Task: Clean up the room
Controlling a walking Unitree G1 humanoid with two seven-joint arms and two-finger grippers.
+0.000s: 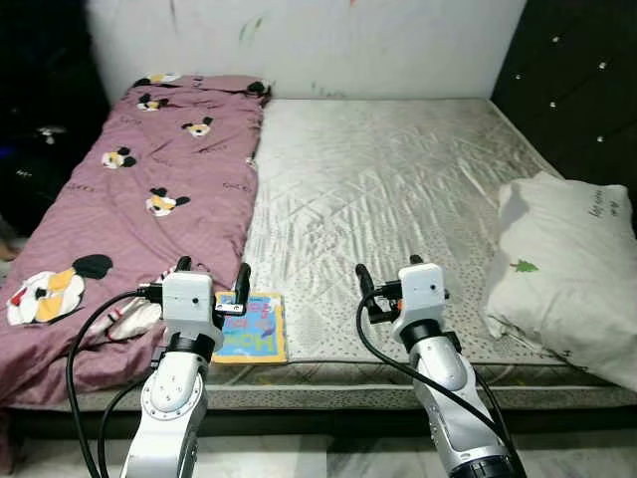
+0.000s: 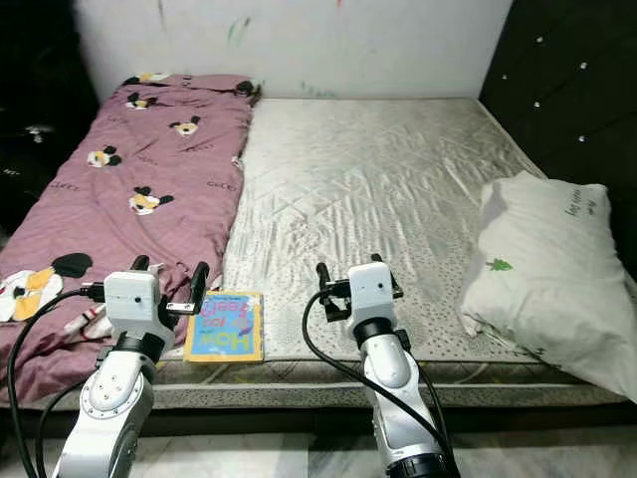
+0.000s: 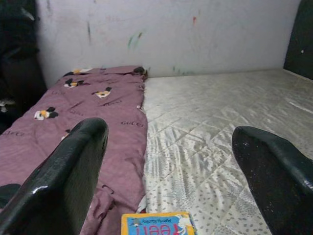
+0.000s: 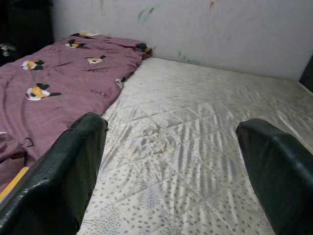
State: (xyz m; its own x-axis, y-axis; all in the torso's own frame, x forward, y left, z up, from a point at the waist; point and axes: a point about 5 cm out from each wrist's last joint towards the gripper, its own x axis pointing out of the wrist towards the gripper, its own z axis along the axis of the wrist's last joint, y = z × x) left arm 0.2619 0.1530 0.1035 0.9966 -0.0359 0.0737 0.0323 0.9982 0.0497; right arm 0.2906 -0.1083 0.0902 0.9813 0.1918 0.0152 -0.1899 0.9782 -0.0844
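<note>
A thin blue and yellow children's book (image 1: 249, 327) lies flat at the front edge of the bare silver mattress (image 1: 398, 169), next to a rumpled purple blanket (image 1: 149, 189) with cartoon prints. My left gripper (image 1: 214, 267) hovers just above and left of the book, open and empty; the book's top edge (image 3: 156, 224) appears below its fingers (image 3: 73, 166). My right gripper (image 1: 388, 267) hangs open over the mattress's front middle, holding nothing. A white pillow (image 1: 567, 269) rests crooked at the mattress's right edge.
A dark padded headboard (image 1: 577, 90) runs along the right side. A marked white wall (image 1: 318, 40) stands behind the bed. Dark furniture (image 1: 40, 129) sits left of the blanket. The bed's front edge (image 1: 328, 396) is right below my arms.
</note>
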